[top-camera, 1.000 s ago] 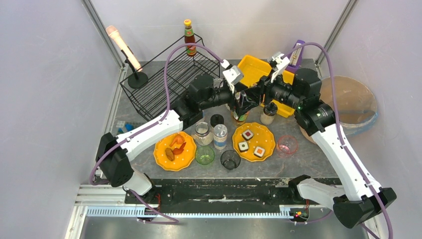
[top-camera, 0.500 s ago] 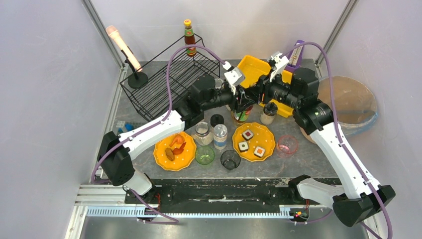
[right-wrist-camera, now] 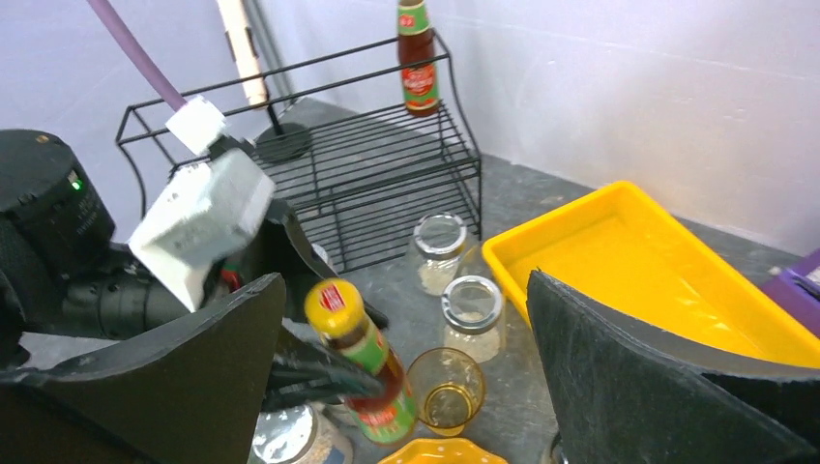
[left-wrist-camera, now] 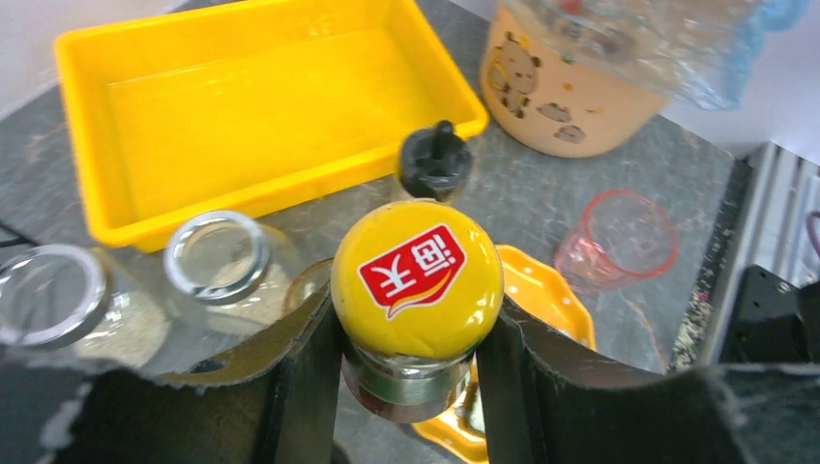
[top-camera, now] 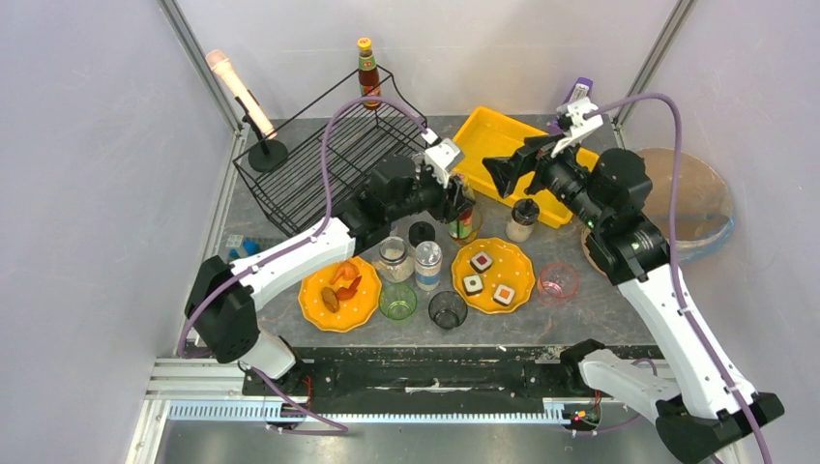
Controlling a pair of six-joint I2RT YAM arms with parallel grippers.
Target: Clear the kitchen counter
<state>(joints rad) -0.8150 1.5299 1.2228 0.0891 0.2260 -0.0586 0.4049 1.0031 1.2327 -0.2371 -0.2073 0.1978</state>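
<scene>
A sauce bottle [top-camera: 463, 222] with a yellow cap [left-wrist-camera: 417, 278] and a green and red label [right-wrist-camera: 385, 369] is tilted over the kitchen counter [top-camera: 572, 246], between the jars and the orange plates. My left gripper [left-wrist-camera: 418, 333] is shut on its neck just under the cap, one finger on each side. My right gripper [top-camera: 503, 172] hangs open to the right of the bottle, over the yellow tray [top-camera: 508, 145], and touches nothing. In the right wrist view its wide fingers [right-wrist-camera: 619, 377] frame the bottle from a distance.
A black wire rack [top-camera: 329, 159] with a second sauce bottle [top-camera: 367, 72] stands at the back left beside a microphone stand [top-camera: 253, 121]. Two orange plates [top-camera: 338, 295], jars [top-camera: 392, 259], cups [top-camera: 558, 282] and a shaker [top-camera: 523, 220] crowd the front. A wrapped container [top-camera: 682, 198] sits right.
My left gripper has shut on the bottle's neck. The right gripper has let go of the bottle, opened wide and drawn back to the right, over the yellow tray.
</scene>
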